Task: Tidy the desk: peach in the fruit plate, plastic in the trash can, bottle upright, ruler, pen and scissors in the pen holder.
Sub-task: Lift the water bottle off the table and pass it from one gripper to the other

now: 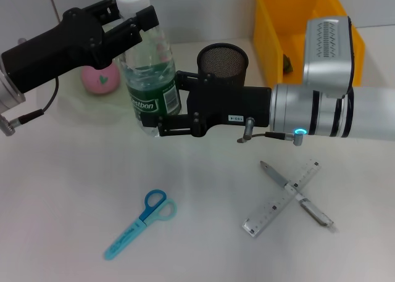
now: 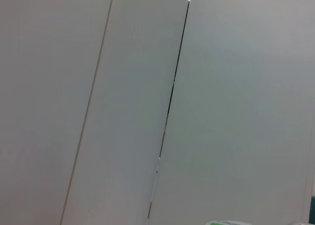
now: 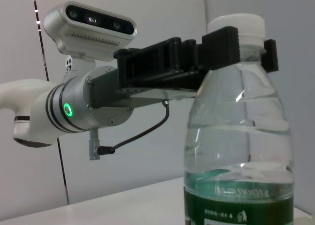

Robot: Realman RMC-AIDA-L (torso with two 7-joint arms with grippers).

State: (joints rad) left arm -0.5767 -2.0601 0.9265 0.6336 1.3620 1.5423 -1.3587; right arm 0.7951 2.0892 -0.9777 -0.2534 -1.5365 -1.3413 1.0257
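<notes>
White desk (image 1: 74, 189) meets pale seamed wall (image 2: 236, 87).

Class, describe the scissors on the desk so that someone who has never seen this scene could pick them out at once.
Start at the upright bottle, held at its neck by the left gripper and low down by the right gripper. Come toward the near edge of the white desk: the scissors lie there alone. They are the only light blue thing, unlike the ruler and pen crossed further right.

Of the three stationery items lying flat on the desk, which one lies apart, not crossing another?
The scissors, with light blue handles. They lie alone on the front left of the desk, while the ruler and pen cross each other to the right.
</notes>
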